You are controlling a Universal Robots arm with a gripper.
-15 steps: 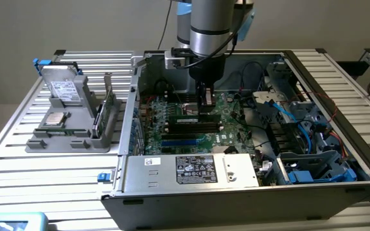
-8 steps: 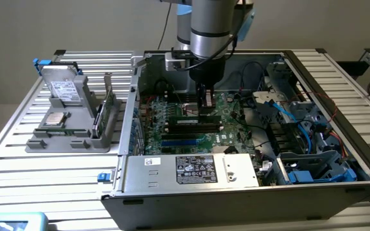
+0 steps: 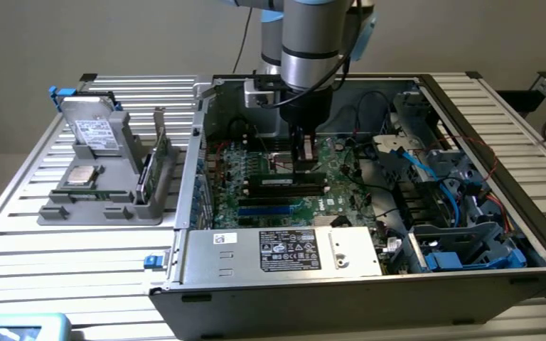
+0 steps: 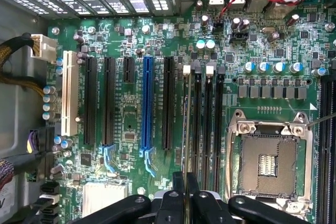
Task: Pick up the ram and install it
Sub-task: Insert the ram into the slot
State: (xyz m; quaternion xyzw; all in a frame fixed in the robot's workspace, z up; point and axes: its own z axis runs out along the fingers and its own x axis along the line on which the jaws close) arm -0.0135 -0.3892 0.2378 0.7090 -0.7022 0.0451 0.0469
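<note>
– Pale wall behind, a slatted metal table [image 3: 26, 234] underneath, and the open computer case [image 3: 349, 298] lying on it. Where is the gripper [image 3: 301, 162]?

– Down inside the case, over the motherboard [image 4: 126, 119]. Its jaws are pinched narrow, and I read them as clamped on the ram [image 4: 186, 124]. A thin edge runs out from between the fingertips, seen edge-on from the wrist.

– How does the ram sit against the slots?

– It hangs straight below the gripper, in line with the outermost of the black memory slots [image 4: 208, 129]. The others run parallel just beside it, on the side of the processor socket [image 4: 268, 161]. I cannot tell whether it touches its slot.

– What makes this step go well?

– In my judgement, alignment first. The stick should be upright and parallel to the slot along its whole length, then pressed straight down along the gripper's own axis. A tilt would likely seat one end and jam the other.

– Anything to check?

– The white latch [image 4: 186, 69] at the end of the slot away from the gripper should stand open, but I cannot make out its position. The notch is also hidden. The blue slot [image 4: 147, 103], well off to the gripper's other side, is no target.
</note>
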